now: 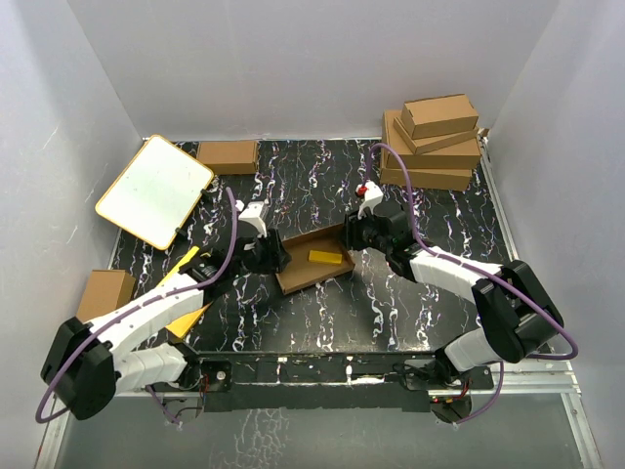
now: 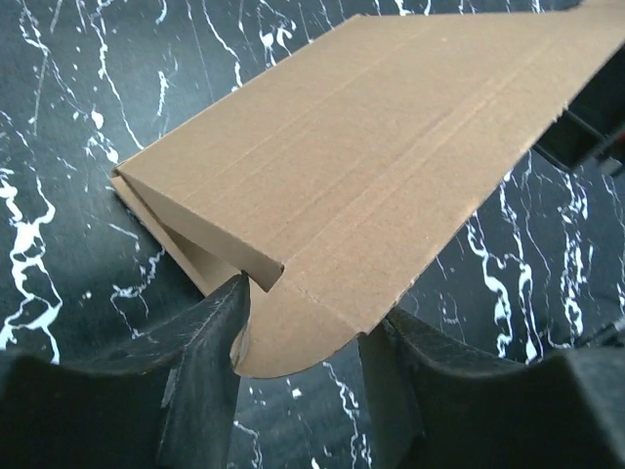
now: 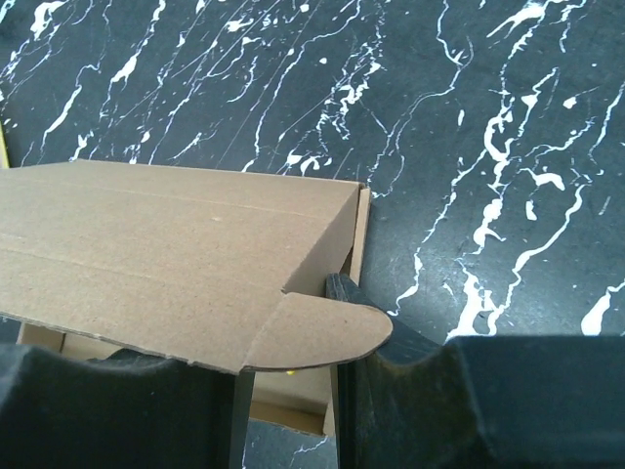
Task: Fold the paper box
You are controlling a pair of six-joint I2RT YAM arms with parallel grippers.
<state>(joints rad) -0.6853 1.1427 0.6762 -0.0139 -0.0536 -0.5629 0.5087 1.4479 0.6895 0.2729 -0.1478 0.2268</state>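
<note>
The paper box (image 1: 301, 272) lies mid-table as a shallow brown tray with its lid raised, between both arms. My left gripper (image 1: 273, 256) is at its left end. In the left wrist view the lid (image 2: 391, 147) slopes over the tray, and its rounded corner tab (image 2: 293, 332) sits between the spread fingers (image 2: 210, 362) of my left gripper (image 2: 308, 313), which is open. My right gripper (image 1: 354, 234) is at the right end. There the lid (image 3: 146, 254) covers one fingertip of my right gripper (image 3: 293, 342), and a rounded tab (image 3: 322, 332) rests on the other finger (image 3: 342, 288).
A yellow card (image 1: 327, 258) lies inside the tray. A white board with an orange rim (image 1: 154, 190) leans at the back left, and a flat brown box (image 1: 228, 155) lies to the right of it. Stacked boxes (image 1: 435, 142) stand back right. A small box (image 1: 105, 293) sits far left.
</note>
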